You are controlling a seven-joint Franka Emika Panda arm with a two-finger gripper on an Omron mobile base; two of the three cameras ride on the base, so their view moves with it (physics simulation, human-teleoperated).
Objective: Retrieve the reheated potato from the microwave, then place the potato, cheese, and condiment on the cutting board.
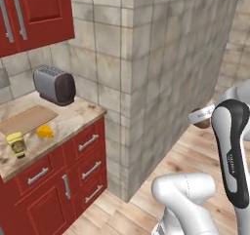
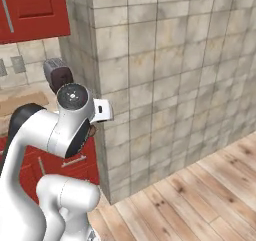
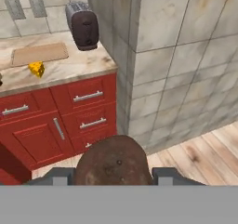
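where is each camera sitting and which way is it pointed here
Left base view: behind the arm to its left, facing the counter with toaster, cutting board, cheese, condiment; arm at lower right.
Right base view: behind to its right, facing the tiled wall; arm at lower left.
Hand view: along the end effector, shut on the potato, towards the counter.
Shared: toaster, cutting board, tiled wall.

- Left base view looks forward and down at the tabletop and tiled wall.
- Right base view shares that wall corner.
- Hand view faces the same tabletop from farther back.
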